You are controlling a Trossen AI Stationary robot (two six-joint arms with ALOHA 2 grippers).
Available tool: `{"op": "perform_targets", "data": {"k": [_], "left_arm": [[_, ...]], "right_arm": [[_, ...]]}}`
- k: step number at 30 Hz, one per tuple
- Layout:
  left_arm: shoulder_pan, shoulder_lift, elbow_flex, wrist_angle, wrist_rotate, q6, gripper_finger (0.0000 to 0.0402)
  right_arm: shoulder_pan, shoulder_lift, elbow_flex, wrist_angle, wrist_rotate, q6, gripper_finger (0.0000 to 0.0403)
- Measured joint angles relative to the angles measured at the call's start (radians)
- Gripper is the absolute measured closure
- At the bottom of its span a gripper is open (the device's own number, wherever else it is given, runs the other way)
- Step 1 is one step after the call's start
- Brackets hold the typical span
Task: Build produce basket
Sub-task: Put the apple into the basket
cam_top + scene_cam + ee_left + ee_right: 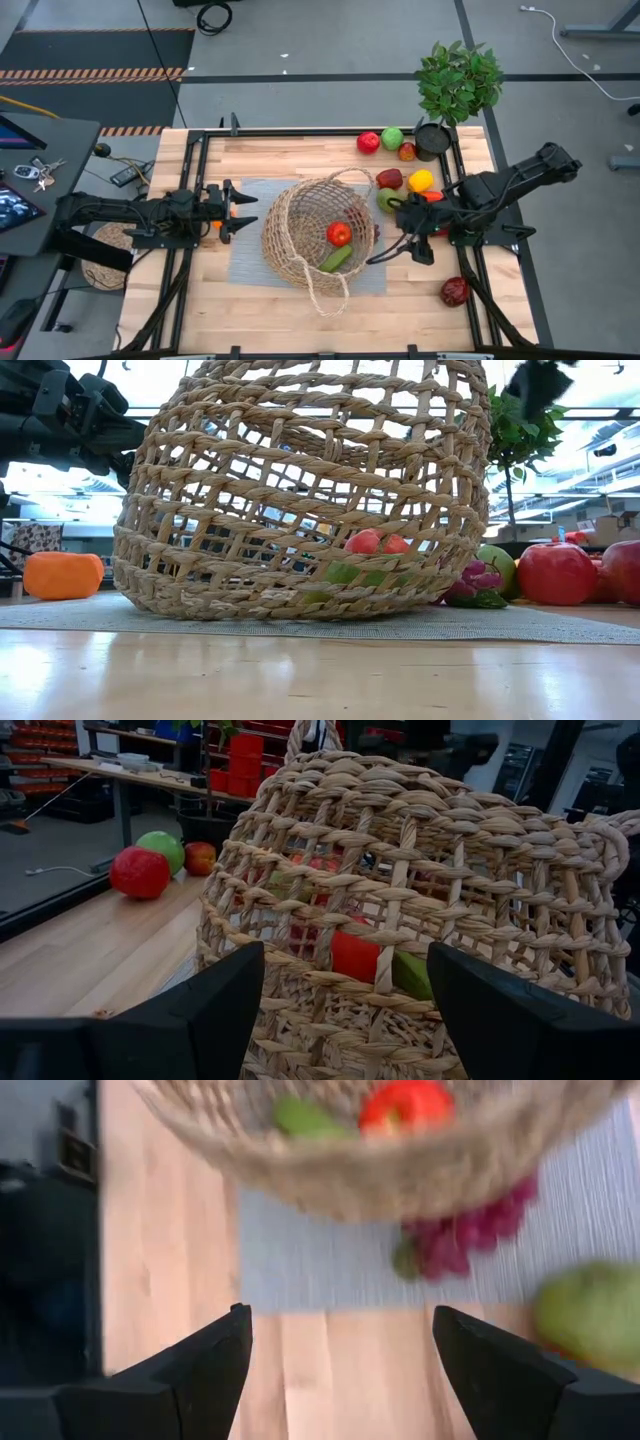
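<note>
Basket: on the grey mat at mid-table, tipped so its mouth faces up and toward the right arm; a red piece and a green piece already lie inside.
Grapes: on the mat just beside the basket's right wall, touching or nearly so — probably the next piece to go in.
Other produce: a pale green piece just beyond the grapes; red, green and orange pieces in a cluster near the plant pot, farther from the basket; a dark red piece well apart, toward the table's near right corner; an orange piece on the basket's left side.
Key relation: the grapes lie ahead of the right gripper, between it and the basket, and the right arm is much the nearer.
Right gripper: fingers spread wide, holding nothing; arm stretched high from the right toward the basket's rim.
Left gripper: fingers parted and empty, levelled at the basket's left wall, just short of the weave — likely waiting or ready to steady it.
</note>
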Motion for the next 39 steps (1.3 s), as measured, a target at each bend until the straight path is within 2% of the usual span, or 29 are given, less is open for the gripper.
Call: {"op": "perform_targets", "data": {"k": [6, 9, 16, 20, 26, 33, 39], "left_arm": [[0.0, 0.0, 0.0, 0.0, 0.0, 0.0, 0.0115], [0.0, 0.0, 0.0, 0.0, 0.0, 0.0, 0.0115], [0.0, 0.0, 0.0, 0.0, 0.0, 0.0, 0.0115], [0.0, 0.0, 0.0, 0.0, 0.0, 0.0, 0.0115], [0.0, 0.0, 0.0, 0.0, 0.0, 0.0, 0.0115], [0.0, 0.0, 0.0, 0.0, 0.0, 0.0, 0.0115], [0.0, 0.0, 0.0, 0.0, 0.0, 0.0, 0.0115]], "right_arm": [[0.013, -0.009, -0.092, -0.062, 0.0, 0.082, 0.0089], [-0.016, -0.009, -0.132, -0.099, -0.002, 0.121, 0.0086], [-0.057, -0.009, -0.15, -0.157, -0.024, 0.132, 0.0035], [-0.055, -0.01, -0.15, -0.207, 0.058, 0.123, 0.0012], [-0.039, -0.046, -0.217, -0.154, 0.204, 0.075, 0.0012], [-0.165, -0.076, -0.364, 0.005, 0.227, 0.022, 0.0005], [-0.289, -0.047, -0.389, 0.024, 0.185, -0.032, 0.0004]]}}
